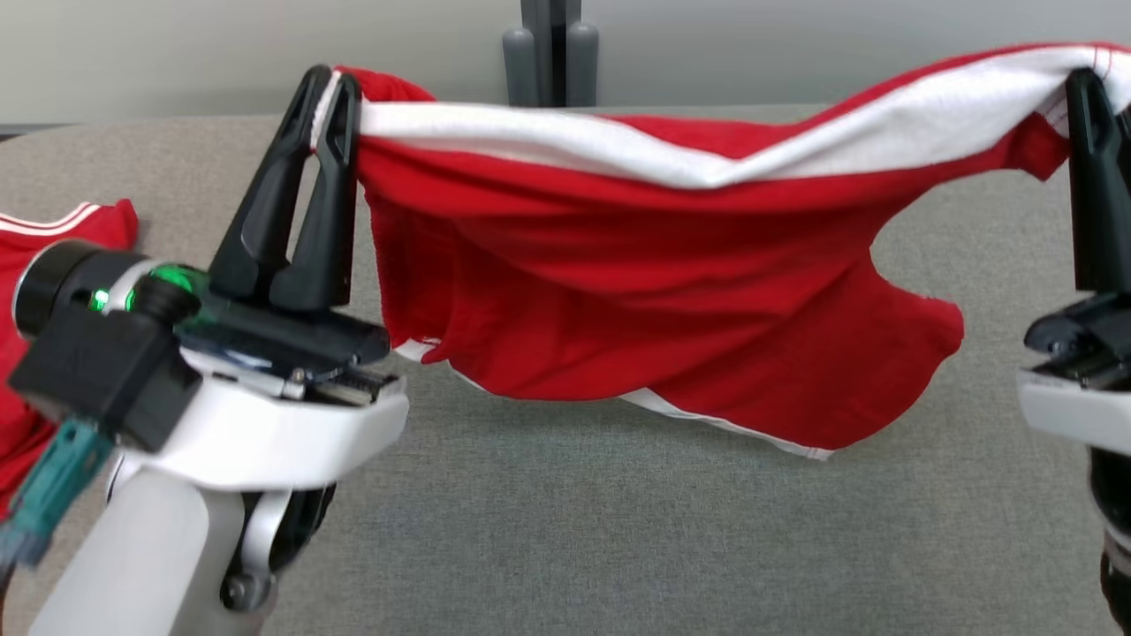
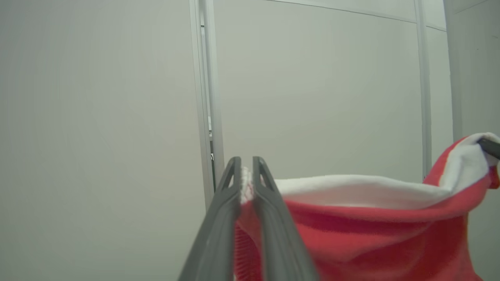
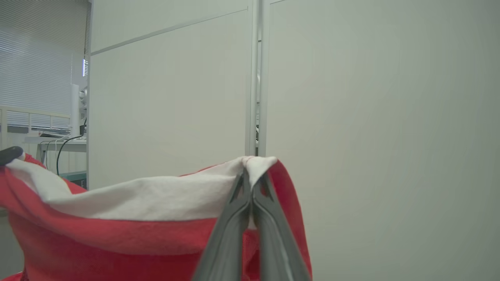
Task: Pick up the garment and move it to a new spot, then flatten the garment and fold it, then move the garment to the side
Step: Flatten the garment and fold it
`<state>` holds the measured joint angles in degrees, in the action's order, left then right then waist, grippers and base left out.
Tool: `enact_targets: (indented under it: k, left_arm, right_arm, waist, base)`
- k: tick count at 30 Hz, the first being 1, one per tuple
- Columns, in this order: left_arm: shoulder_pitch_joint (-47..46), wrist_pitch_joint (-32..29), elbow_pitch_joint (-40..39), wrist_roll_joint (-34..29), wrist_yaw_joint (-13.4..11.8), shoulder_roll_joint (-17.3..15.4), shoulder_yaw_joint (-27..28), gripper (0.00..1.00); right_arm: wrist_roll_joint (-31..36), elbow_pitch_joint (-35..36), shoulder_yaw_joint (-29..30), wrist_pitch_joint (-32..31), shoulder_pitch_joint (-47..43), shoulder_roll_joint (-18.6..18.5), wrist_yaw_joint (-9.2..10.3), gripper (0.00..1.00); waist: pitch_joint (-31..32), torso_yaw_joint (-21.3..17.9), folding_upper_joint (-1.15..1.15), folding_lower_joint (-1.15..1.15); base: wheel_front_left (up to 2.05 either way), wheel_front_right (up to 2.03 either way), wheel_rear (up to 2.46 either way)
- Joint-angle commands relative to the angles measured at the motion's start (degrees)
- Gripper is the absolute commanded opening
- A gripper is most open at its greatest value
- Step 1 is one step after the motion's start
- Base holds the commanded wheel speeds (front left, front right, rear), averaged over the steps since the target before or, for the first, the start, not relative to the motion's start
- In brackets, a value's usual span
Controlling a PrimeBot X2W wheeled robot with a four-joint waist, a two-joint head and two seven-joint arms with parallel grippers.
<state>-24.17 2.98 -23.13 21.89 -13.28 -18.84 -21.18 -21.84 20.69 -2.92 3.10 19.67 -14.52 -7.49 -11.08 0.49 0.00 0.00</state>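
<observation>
Closest in, at the lower left of the head view: pale glossy forearm [image 1: 221,442], black camera block with a green light, and the left tool [image 1: 331,84], two long dark tapered fingers clenched on one end of the garment [image 1: 636,291].

Beneath everything, broad grey counter [image 1: 618,530], flat, with a fine woven texture like upholstery cloth. Behind it, pale matt wall panels [image 2: 97,117] split by thin upright seams. Far off in the right wrist view, slatted blinds [image 3: 39,58] and a desk [image 3: 54,139] with dark cables.

Slung in the air between both tools, the garment [image 2: 371,230]: soft red knit, deeply creased, sagging in the middle like a hammock. Broad white band [image 1: 574,141] along the upper edge, narrow white trim at the lower hem. Contact between lowest corner and counter: cannot tell.

At the right edge, right tool [image 1: 1100,88], dark fingers pinched tight on the other end of the white band; same grip up close from its own wrist [image 3: 254,177]. Left tool [image 2: 246,164] likewise nipping white cloth.

Crumpled on the counter at far left, a second red garment [image 1: 53,256] with white stripes. At the far edge, a small grey post [image 1: 550,53] between two rounded cylinders.
</observation>
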Motion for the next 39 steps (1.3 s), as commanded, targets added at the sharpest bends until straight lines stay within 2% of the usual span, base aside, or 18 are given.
enact_targets:
  k: [1, 7, 14, 19, 24, 28, 32, 36, 39]
  left_arm:
    - [-1.6, 0.1, 1.0, 0.8, 0.4, 0.4, 0.3, 0.00]
    - [-9.7, 0.1, 12.2, 5.0, 4.0, 2.6, 0.8, 0.00]
    - [-26.1, 3.4, 31.7, 7.3, 9.5, 6.3, 1.2, 0.00]
    - [-37.1, 7.1, 45.5, 7.8, 12.2, 8.5, 1.8, 0.00]
    - [-43.1, 9.2, 57.3, 8.1, 14.7, 10.1, 1.7, 0.00]
    - [-42.0, 10.5, 64.6, 8.9, 16.8, 11.5, 1.1, 0.00]
    - [-37.7, 11.6, 69.6, 10.0, 17.8, 12.6, 1.5, 0.00]
    - [-31.9, 12.1, 72.5, 10.8, 18.8, 13.2, 2.0, 0.00]
    - [-26.9, 12.2, 71.6, 10.3, 19.1, 13.5, 3.1, 0.00]
  right_arm:
    - [-0.8, -0.9, -0.2, 0.5, 1.7, -0.2, -0.02, 0.00]
    - [-3.9, -11.4, -2.5, 2.6, 11.6, -1.4, -0.02, 0.00]
    - [-6.3, -28.1, -7.7, 6.4, 28.0, -4.1, -0.02, 0.00]
    - [-9.0, -39.4, -12.5, 8.8, 39.1, -4.0, -0.02, 0.00]
    - [-11.7, -49.2, -17.3, 10.6, 45.6, -3.8, -0.01, 0.00]
    - [-14.8, -54.4, -21.1, 11.4, 45.0, -3.1, -0.01, 0.00]
    - [-18.6, -58.5, -24.9, 11.8, 40.7, -2.9, -0.01, 0.00]
    - [-22.7, -61.6, -27.8, 12.1, 35.3, -2.6, -0.01, 0.00]
    - [-25.3, -62.5, -30.1, 12.2, 30.7, -2.1, -0.01, 0.00]
  waist:
    - [-1.0, -0.3, 0.00, 0.00]
    - [-5.5, -0.7, 0.00, 0.00]
    - [-10.6, 0.0, 0.00, 0.00]
    - [-12.5, 0.3, 0.00, 0.00]
    - [-13.3, 0.4, 0.00, 0.00]
    - [-13.8, 0.3, 0.00, 0.00]
    - [-14.2, 0.1, 0.00, 0.00]
    - [-14.1, -0.3, 0.00, 0.00]
    - [-13.5, -0.6, 0.00, 0.00]
  base:
    - [0.00, 0.00, 0.00]
    - [0.00, 0.00, 0.00]
    - [0.00, 0.00, 0.00]
    - [0.00, 0.00, 0.00]
    - [0.00, 0.00, 0.00]
    - [0.00, 0.00, 0.00]
    - [0.00, 0.00, 0.00]
    - [0.00, 0.00, 0.00]
    - [0.00, 0.00, 0.00]
